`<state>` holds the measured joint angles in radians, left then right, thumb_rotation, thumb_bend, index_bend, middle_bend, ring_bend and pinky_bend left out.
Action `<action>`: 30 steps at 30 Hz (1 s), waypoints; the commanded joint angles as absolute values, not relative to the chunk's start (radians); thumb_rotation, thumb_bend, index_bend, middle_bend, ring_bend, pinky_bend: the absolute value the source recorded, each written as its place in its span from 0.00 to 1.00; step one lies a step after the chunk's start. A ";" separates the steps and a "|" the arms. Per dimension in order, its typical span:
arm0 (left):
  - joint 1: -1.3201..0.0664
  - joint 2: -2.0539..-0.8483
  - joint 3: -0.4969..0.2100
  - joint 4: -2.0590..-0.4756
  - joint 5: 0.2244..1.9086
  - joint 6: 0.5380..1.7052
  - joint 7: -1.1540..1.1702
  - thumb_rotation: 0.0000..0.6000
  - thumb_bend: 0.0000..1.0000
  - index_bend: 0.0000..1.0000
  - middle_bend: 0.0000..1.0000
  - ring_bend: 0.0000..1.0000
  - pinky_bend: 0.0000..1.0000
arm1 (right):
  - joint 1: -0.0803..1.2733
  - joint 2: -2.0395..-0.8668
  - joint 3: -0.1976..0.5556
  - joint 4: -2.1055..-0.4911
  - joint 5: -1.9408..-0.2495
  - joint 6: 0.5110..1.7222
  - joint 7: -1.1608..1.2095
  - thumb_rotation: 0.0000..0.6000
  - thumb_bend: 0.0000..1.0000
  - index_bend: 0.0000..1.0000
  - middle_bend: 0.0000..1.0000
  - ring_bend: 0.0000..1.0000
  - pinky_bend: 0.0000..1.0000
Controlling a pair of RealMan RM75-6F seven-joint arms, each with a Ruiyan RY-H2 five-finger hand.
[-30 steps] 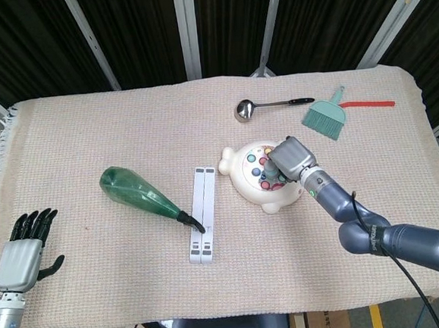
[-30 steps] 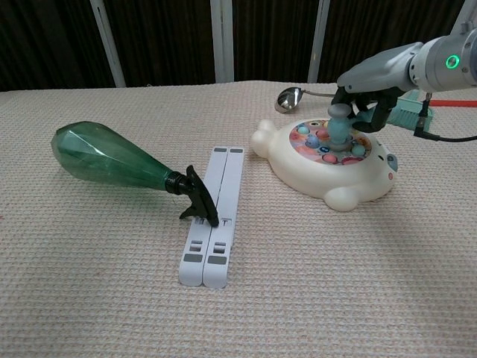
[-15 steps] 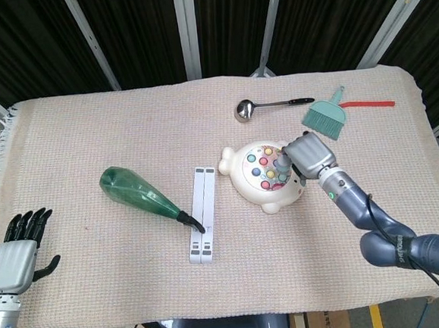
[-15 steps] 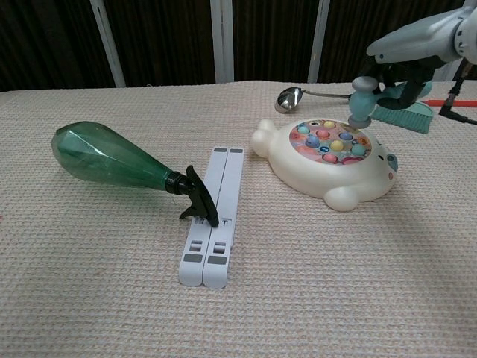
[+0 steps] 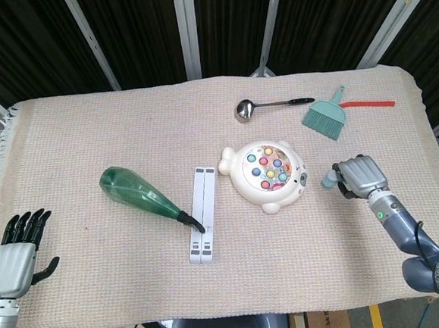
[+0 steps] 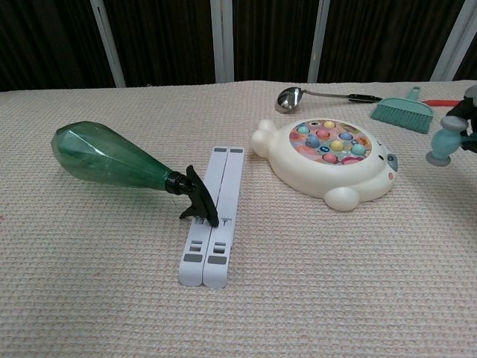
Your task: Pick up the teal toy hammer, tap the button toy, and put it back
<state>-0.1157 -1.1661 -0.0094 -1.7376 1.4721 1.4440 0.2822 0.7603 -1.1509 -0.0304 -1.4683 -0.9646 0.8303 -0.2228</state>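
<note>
The white button toy (image 5: pixel 264 175) (image 6: pixel 329 160), with coloured buttons on top, sits right of the table's middle. My right hand (image 5: pixel 361 176) hovers to its right, clear of it, gripping the teal toy hammer. The hammer's head (image 5: pixel 328 180) (image 6: pixel 444 144) sticks out toward the toy; the handle is hidden in the fingers. In the chest view only the edge of that hand (image 6: pixel 469 119) shows at the right border. My left hand (image 5: pixel 17 248) hangs off the table's front left corner, fingers apart, holding nothing.
A green spray bottle (image 5: pixel 139 192) (image 6: pixel 119 162) lies left of a white folded stand (image 5: pixel 202 214) (image 6: pixel 216 213). At the back are a metal ladle (image 5: pixel 264 106) (image 6: pixel 317 95) and a teal dustpan brush (image 5: pixel 326 116) (image 6: pixel 403 110) beside a red stick.
My right hand has lifted the hammer off the button toy and carried it to the right, away from the toy. The left hand has barely moved.
</note>
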 commanded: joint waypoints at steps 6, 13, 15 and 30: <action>-0.112 -1.155 -0.008 -1.767 1.480 1.454 0.309 1.00 0.26 0.00 0.02 0.00 0.00 | 0.668 -1.240 -0.034 -1.304 -1.065 0.827 -0.058 1.00 0.84 0.79 0.76 0.50 0.24; -0.109 -1.153 -0.007 -1.774 1.481 1.457 0.316 1.00 0.26 0.00 0.02 0.00 0.00 | 0.636 -1.265 -0.024 -1.247 -1.107 0.818 0.008 1.00 0.76 0.71 0.69 0.44 0.22; -0.108 -1.152 -0.008 -1.774 1.480 1.457 0.316 1.00 0.26 0.00 0.02 0.00 0.00 | 0.631 -1.269 -0.022 -1.240 -1.113 0.814 0.018 1.00 0.72 0.67 0.66 0.41 0.21; -0.107 -1.154 -0.009 -1.768 1.474 1.453 0.312 1.00 0.26 0.00 0.02 0.00 0.00 | 0.606 -1.281 0.008 -1.214 -1.130 0.785 0.049 1.00 0.65 0.52 0.54 0.31 0.16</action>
<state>-0.1074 -1.1539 -0.0093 -1.7684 1.4743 1.4527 0.3116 0.6066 -1.2808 0.0069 -1.2143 -1.1298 0.7853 0.0484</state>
